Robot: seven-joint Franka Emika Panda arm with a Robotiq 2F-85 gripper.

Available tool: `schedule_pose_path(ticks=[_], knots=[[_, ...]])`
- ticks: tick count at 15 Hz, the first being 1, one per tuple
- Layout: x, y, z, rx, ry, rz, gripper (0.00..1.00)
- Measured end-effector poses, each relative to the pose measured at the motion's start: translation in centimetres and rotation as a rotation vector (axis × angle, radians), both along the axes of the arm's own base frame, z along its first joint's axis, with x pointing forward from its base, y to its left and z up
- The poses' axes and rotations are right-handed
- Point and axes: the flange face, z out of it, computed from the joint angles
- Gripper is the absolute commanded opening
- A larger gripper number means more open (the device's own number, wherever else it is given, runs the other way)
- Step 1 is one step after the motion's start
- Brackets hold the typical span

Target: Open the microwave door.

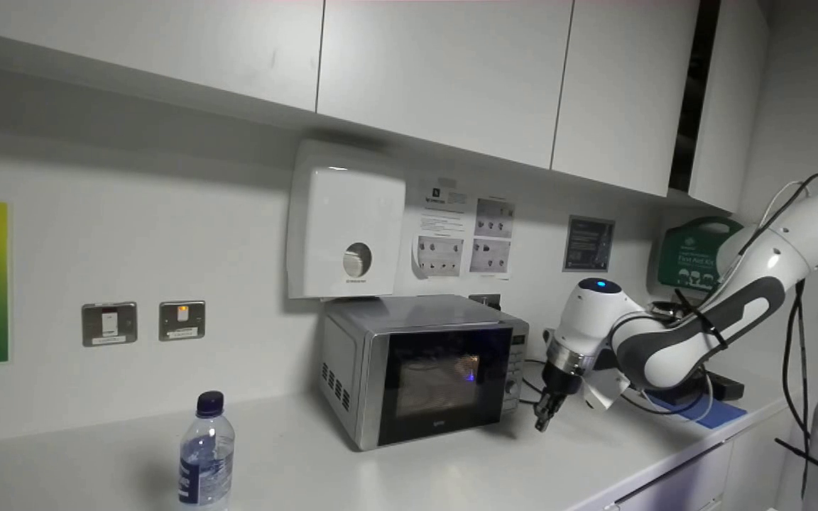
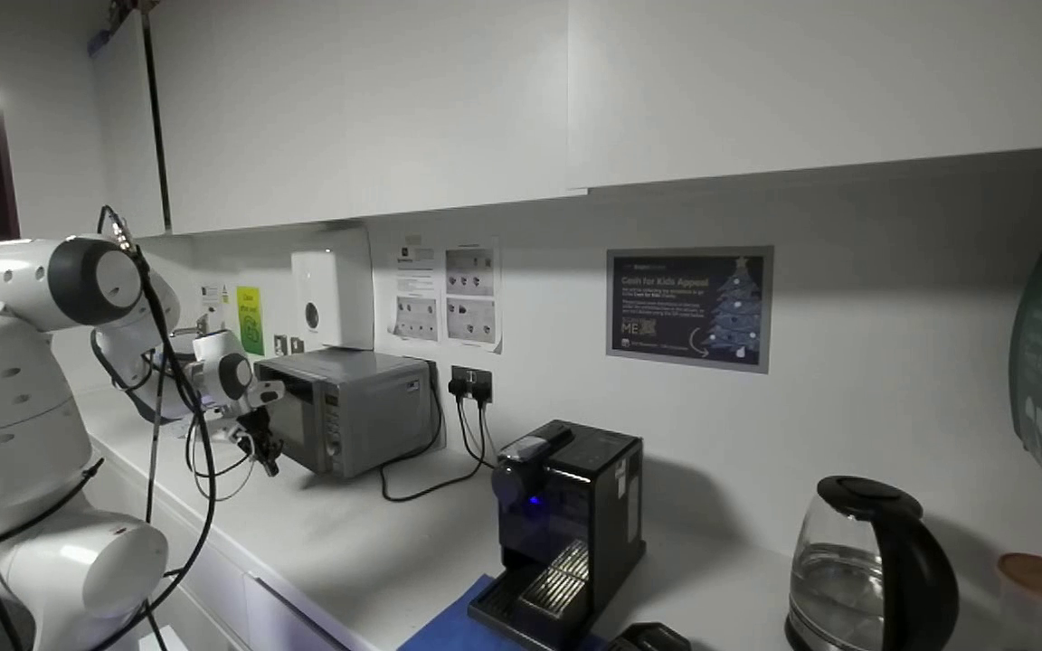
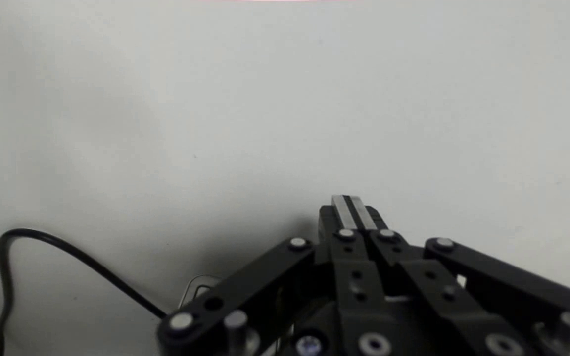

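Note:
The silver microwave stands on the counter; it also shows in an exterior view. Its door, with a silver-grey frame and dark glass window, looks closed. In an exterior view the door is seen at a slant and partly behind the arm. My gripper is low over the counter, just past the control-panel side of the microwave, apart from the door. It also shows beside the microwave front in an exterior view. In the wrist view the gripper has its fingers together with nothing between them.
A water bottle stands on the counter. A white dispenser hangs above the microwave, below cabinets. A black coffee machine and a kettle stand farther along. A black cable lies near the gripper.

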Motion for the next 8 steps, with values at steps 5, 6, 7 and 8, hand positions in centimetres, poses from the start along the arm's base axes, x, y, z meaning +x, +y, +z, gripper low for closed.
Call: schedule_pose_path(ticks=[5,6,7,8], knots=[[-2.2,-0.8,3.0,-0.098,0.006,-0.031,0.0],[-2.5,-1.0,3.4,-0.115,0.006,-0.037,0.0],[-2.8,-1.2,3.8,-0.129,0.005,-0.044,0.0],[-3.0,-1.4,4.2,-0.14,0.003,-0.05,0.0]])
